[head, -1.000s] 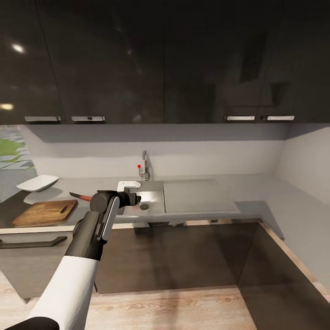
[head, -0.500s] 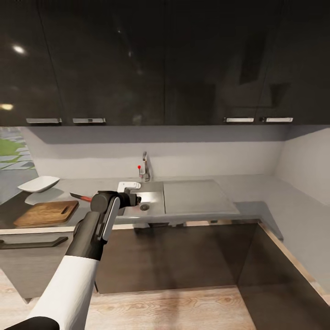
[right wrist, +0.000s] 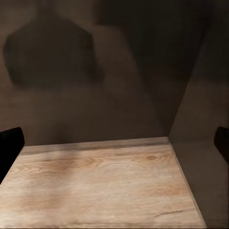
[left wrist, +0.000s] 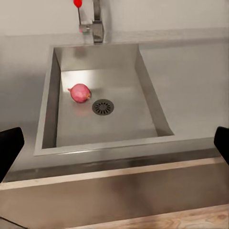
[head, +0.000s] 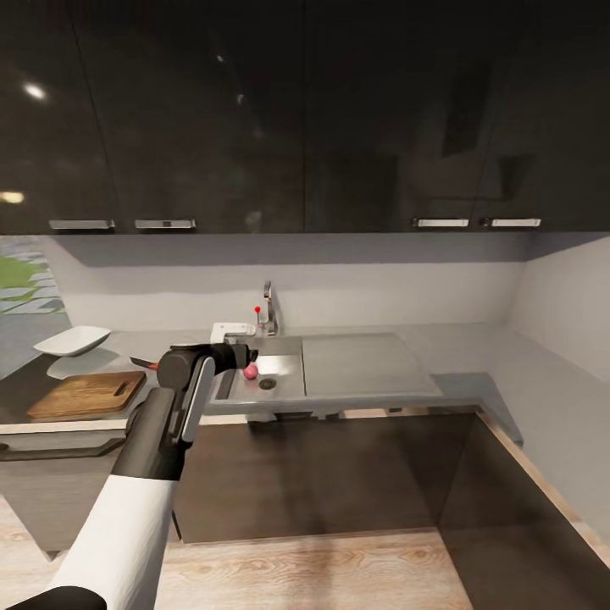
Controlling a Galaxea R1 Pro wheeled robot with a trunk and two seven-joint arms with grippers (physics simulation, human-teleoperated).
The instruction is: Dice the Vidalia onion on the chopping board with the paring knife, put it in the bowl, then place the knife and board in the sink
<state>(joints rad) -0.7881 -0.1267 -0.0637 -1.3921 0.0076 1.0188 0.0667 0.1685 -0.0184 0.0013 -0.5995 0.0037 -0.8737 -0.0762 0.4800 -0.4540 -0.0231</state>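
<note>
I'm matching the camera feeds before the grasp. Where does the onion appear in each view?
Head view: the onion lies in the sink, just beyond the left arm's wrist, next to the drain.
Left wrist view: the onion sits on the basin floor beside the drain, with the left pincer open above the near rim.
Right wrist view: not in it; floor and cabinet fronts.
Shared landmark: the drain.

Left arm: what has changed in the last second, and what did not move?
The left arm pulled back toward the robot's left, so its gripper no longer covers the onion, which lies in the sink beside the drain. Nothing was gripped. The board, knife and bowl stayed in place.
</note>
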